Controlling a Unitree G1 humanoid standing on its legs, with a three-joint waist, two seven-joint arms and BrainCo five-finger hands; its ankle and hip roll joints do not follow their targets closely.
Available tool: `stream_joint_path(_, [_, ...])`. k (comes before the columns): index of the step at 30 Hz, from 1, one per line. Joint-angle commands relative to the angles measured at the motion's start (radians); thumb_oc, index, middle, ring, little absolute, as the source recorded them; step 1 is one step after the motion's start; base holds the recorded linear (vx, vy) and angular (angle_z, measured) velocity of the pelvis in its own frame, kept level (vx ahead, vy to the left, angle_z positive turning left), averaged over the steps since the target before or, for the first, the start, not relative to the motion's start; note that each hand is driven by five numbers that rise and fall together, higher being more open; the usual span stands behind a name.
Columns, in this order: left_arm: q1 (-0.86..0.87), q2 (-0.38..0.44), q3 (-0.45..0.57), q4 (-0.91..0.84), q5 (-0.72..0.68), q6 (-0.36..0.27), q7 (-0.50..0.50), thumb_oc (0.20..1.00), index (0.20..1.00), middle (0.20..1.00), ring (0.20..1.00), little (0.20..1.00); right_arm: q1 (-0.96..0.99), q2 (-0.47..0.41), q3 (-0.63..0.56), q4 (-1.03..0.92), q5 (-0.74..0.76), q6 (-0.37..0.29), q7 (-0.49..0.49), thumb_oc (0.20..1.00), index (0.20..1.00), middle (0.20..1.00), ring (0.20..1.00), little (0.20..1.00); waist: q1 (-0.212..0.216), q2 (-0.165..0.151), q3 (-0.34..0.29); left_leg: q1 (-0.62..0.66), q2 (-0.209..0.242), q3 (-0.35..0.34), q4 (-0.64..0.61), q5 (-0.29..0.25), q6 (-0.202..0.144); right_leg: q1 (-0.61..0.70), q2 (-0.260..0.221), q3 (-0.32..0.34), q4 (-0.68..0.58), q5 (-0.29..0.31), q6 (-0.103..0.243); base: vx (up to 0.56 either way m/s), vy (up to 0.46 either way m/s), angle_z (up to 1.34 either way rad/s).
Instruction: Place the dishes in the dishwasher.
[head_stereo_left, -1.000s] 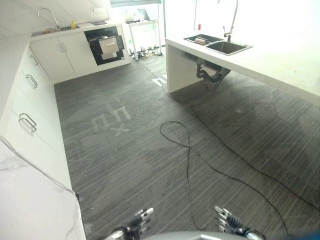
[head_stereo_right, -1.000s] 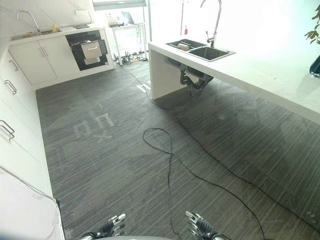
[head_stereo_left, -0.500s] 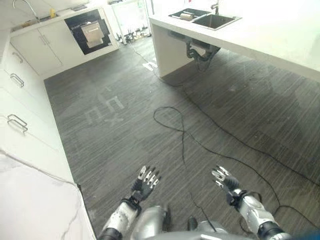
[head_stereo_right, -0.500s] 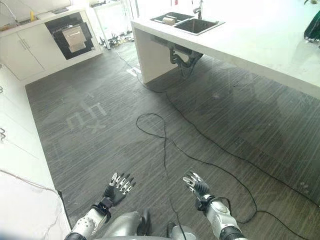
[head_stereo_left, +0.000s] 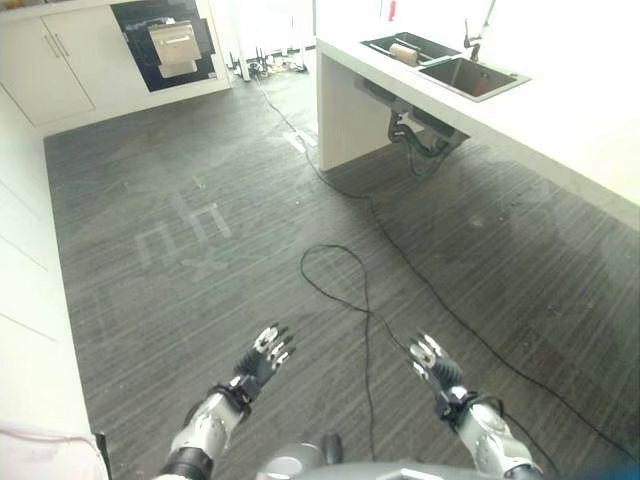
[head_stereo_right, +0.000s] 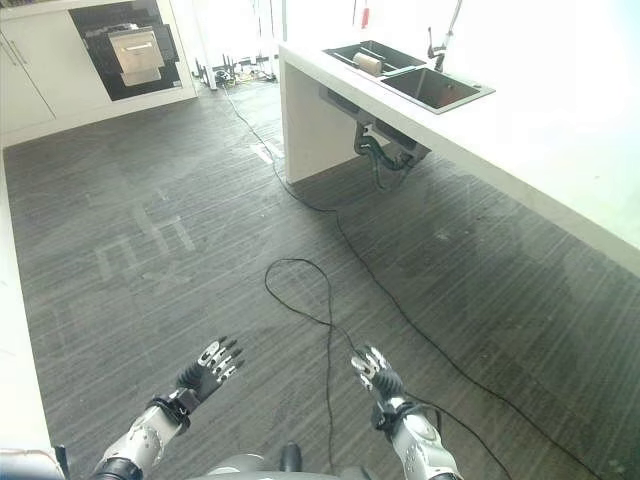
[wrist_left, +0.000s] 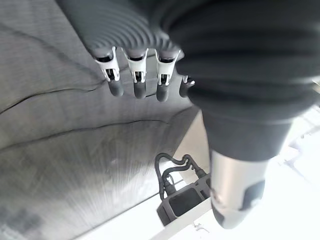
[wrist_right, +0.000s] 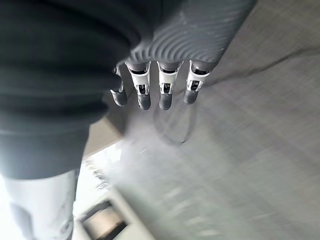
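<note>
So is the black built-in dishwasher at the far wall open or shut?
Shut: the black built-in dishwasher shows a flat dark front, with a light cloth-like piece hanging on it.

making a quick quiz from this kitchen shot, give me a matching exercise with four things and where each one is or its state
Things:
1. dishwasher
2. sink
3. left hand
4. right hand

Places or states:
A. set in the white counter, tap beside it
B. open, over the floor on the robot's right
C. dark front in the far cabinets
D. open, over the floor on the robot's left

Pairs: 1-C, 2-A, 3-D, 4-B
</note>
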Motion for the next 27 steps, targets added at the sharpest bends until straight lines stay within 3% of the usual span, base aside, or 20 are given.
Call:
stream_joint_path(1, [0.011,0.009,0.001,-0.110,0.027,-0.017,-0.024,1.000,1.000,1.000,1.000,1.000,0.002,-0.034,-0.001,-0.025,0.021,-0.059,0.016,1.000,1.000,1.000,1.000,1.000,-0.051,0.003,-0.009,-0.053,0.041,-0.057,0.037,-0.047,-0.078,0.093,0.090,0.007,-0.595,0.056,-0.041,0.47,-0.035,0.64])
stream_joint_path(2, [-0.007,0.021,-0.016,-0.125,0.038,-0.016,-0.014,1.000,1.000,1.000,1.000,1.000,0.013,-0.061,-0.026,-0.024,0.046,-0.062,0.047,1.000,1.000,1.000,1.000,1.000,-0.090,-0.012,0.003,0.011,0.023,-0.083,0.004,-0.078,-0.086,0.029,0.024,-0.015,-0.863,0.130,-0.016,0.57,-0.142,0.89])
stream_joint_path(3, [-0.014,0.018,-0.036,-0.135,0.023,-0.024,0.004,1.000,1.000,1.000,1.000,1.000,0.011,-0.067,-0.034,-0.016,0.054,-0.062,0.062,1.000,1.000,1.000,1.000,1.000,-0.107,-0.024,0.013,0.057,0.014,-0.110,-0.013,-0.103,-0.096,0.014,-0.007,-0.010,-1.001,0.208,0.020,0.55,-0.167,1.10])
stream_joint_path(5, [-0.011,0.009,-0.055,-0.145,0.020,-0.042,0.014,1.000,1.000,1.000,1.000,1.000,-0.001,-0.064,-0.036,-0.005,0.054,-0.064,0.062,1.000,1.000,1.000,1.000,1.000,-0.109,-0.028,0.017,0.098,0.015,-0.136,-0.023,-0.130,-0.102,0.008,-0.019,-0.004,-1.058,0.258,0.035,0.39,-0.134,1.70])
stream_joint_path(8, [-0.005,-0.006,-0.058,-0.157,0.038,-0.055,0.023,1.000,1.000,1.000,1.000,1.000,-0.028,-0.074,-0.030,0.002,0.066,-0.051,0.043,1.000,1.000,1.000,1.000,1.000,-0.107,-0.024,-0.001,0.123,0.022,-0.152,-0.003,-0.150,-0.110,0.039,0.008,-0.009,-1.037,0.214,0.003,0.40,-0.162,0.08])
stream_joint_path(10, [-0.002,-0.015,-0.039,-0.158,0.024,-0.054,0.024,1.000,1.000,1.000,1.000,1.000,-0.033,-0.087,-0.018,-0.021,0.054,-0.036,0.036,1.000,1.000,1.000,1.000,1.000,-0.118,-0.016,-0.007,0.140,0.051,-0.125,0.061,-0.172,-0.127,0.058,0.033,-0.010,-0.990,0.154,-0.042,0.41,-0.156,-0.17])
stream_joint_path(11, [0.002,-0.017,-0.033,-0.164,0.031,-0.059,0.030,1.000,1.000,1.000,1.000,1.000,-0.032,-0.093,-0.015,-0.036,0.051,-0.024,0.036,1.000,1.000,1.000,1.000,1.000,-0.120,-0.013,-0.008,0.138,0.061,-0.120,0.102,-0.155,-0.139,0.070,0.046,-0.009,-0.984,0.134,-0.060,0.30,-0.137,0.00])
stream_joint_path(14, [0.004,-0.026,-0.007,-0.168,0.007,-0.067,0.036,1.000,1.000,1.000,1.000,1.000,-0.037,-0.117,-0.012,-0.047,0.044,-0.008,0.059,1.000,1.000,1.000,1.000,1.000,-0.122,-0.011,-0.014,0.093,0.100,-0.093,0.312,-0.030,-0.197,0.113,0.072,-0.002,-0.982,0.087,-0.104,0.25,-0.134,-0.35])
stream_joint_path(16, [0.011,-0.032,0.009,-0.167,0.012,-0.064,0.024,1.000,1.000,1.000,1.000,1.000,-0.038,-0.134,-0.016,-0.047,0.030,-0.002,0.071,1.000,1.000,1.000,1.000,1.000,-0.122,-0.021,-0.009,0.019,0.112,-0.060,0.500,0.010,-0.220,0.151,0.072,0.018,-0.980,0.064,-0.128,0.26,-0.120,-0.30])
stream_joint_path(18, [0.011,-0.033,0.015,-0.171,0.027,-0.048,0.020,1.000,1.000,1.000,1.000,1.000,-0.034,-0.136,-0.022,-0.044,0.037,-0.002,0.066,1.000,1.000,1.000,1.000,1.000,-0.113,-0.030,-0.002,-0.073,0.113,-0.042,0.557,0.008,-0.210,0.193,0.078,0.033,-0.993,0.055,-0.138,0.23,-0.071,-0.17])
stream_joint_path(20, [0.014,-0.028,0.018,-0.174,0.047,-0.040,0.009,1.000,1.000,1.000,1.000,1.000,-0.033,-0.130,-0.022,-0.041,0.034,-0.008,0.068,1.000,1.000,1.000,1.000,1.000,-0.099,-0.030,0.008,-0.107,0.128,-0.024,0.450,-0.016,-0.192,0.235,0.089,0.051,-1.008,0.036,-0.130,0.23,0.021,-0.23])
stream_joint_path(22, [0.021,-0.023,0.017,-0.180,0.050,-0.043,0.007,1.000,1.000,1.000,1.000,1.000,-0.032,-0.124,-0.025,-0.044,0.023,0.001,0.061,1.000,1.000,1.000,1.000,1.000,-0.088,-0.026,0.015,-0.095,0.141,-0.021,0.309,0.000,-0.200,0.267,0.092,0.051,-1.026,0.017,-0.118,0.28,0.150,-0.11])
stream_joint_path(23, [0.031,-0.022,0.016,-0.185,0.045,-0.045,0.008,1.000,1.000,1.000,1.000,1.000,-0.035,-0.123,-0.021,-0.040,0.022,0.005,0.055,1.000,1.000,1.000,1.000,1.000,-0.069,-0.013,0.017,-0.111,0.149,-0.049,0.158,0.043,-0.225,0.301,0.105,0.055,-1.044,0.002,-0.113,0.38,0.248,-0.19])
stream_joint_path(25, [0.054,-0.023,0.016,-0.215,0.077,-0.027,0.002,1.000,1.000,1.000,1.000,1.000,-0.040,-0.119,-0.009,-0.023,0.029,-0.007,0.043,1.000,1.000,1.000,1.000,1.000,-0.018,0.000,0.032,-0.183,0.168,-0.114,-0.003,0.160,-0.275,0.386,0.122,0.083,-1.087,-0.024,-0.112,0.46,0.309,-0.34])
stream_joint_path(27, [0.049,-0.018,0.005,-0.204,0.077,-0.028,0.002,1.000,1.000,1.000,1.000,1.000,-0.042,-0.118,-0.007,-0.010,0.040,-0.021,0.044,1.000,1.000,1.000,1.000,1.000,-0.016,0.004,0.031,-0.197,0.171,-0.077,-0.011,0.156,-0.262,0.402,0.101,0.084,-1.088,-0.040,-0.101,0.39,0.373,-0.56])
